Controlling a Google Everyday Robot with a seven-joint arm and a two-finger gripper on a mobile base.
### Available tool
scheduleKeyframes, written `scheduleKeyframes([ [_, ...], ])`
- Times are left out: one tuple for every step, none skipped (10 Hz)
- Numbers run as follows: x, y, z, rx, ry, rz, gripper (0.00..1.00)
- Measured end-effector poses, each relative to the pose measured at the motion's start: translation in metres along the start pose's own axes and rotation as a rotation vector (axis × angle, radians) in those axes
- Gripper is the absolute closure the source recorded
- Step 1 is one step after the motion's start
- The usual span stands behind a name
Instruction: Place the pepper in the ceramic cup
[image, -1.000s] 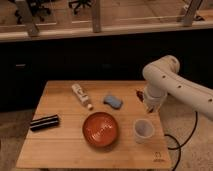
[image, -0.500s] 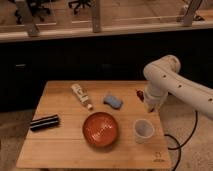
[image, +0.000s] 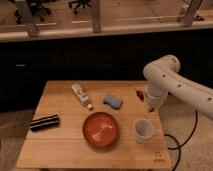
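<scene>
We see the gripper (image: 150, 104) over the table (image: 60, 150) near its right edge, just behind the white cup (image: 143, 130); we cannot tell whether it is spread or pinching. The small red pepper (image: 138, 93) shows right beside it, outside the cup.

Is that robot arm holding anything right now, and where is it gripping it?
Cannot be told. The small red pepper sits right at the gripper, beyond the white ceramic cup, but the hold itself is hidden.

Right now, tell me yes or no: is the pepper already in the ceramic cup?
No, the pepper shows beside the gripper, farther back than the ceramic cup and apart from it.
</scene>
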Motion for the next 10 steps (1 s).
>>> scheduleKeyframes([
  [-0.0006, -0.0017, -0.0007, -0.004, 0.008, -0.003, 0.6],
  [-0.0014, -0.0002, -0.0019, -0.005, 0.024, 0.007, 0.6],
  [-0.0024, 0.0011, -0.002, -0.003, 0.028, 0.015, 0.63],
  [-0.0025, 0.0037, -0.0015, -0.004, 0.038, 0.026, 0.74],
  [-0.0009, 0.0016, -0.0018, 0.008, 0.05, 0.032, 0.86],
  [-0.0019, 0.0022, -0.0013, 0.02, 0.056, 0.042, 0.95],
  [-0.0026, 0.0031, -0.0008, 0.02, 0.055, 0.043, 0.99],
  [-0.0024, 0.0028, -0.0005, 0.021, 0.055, 0.043, 1.0],
  [-0.0012, 0.0008, -0.0002, 0.024, 0.054, 0.037, 1.0],
  [-0.0013, 0.0001, 0.0008, 0.025, 0.052, 0.034, 1.0],
])
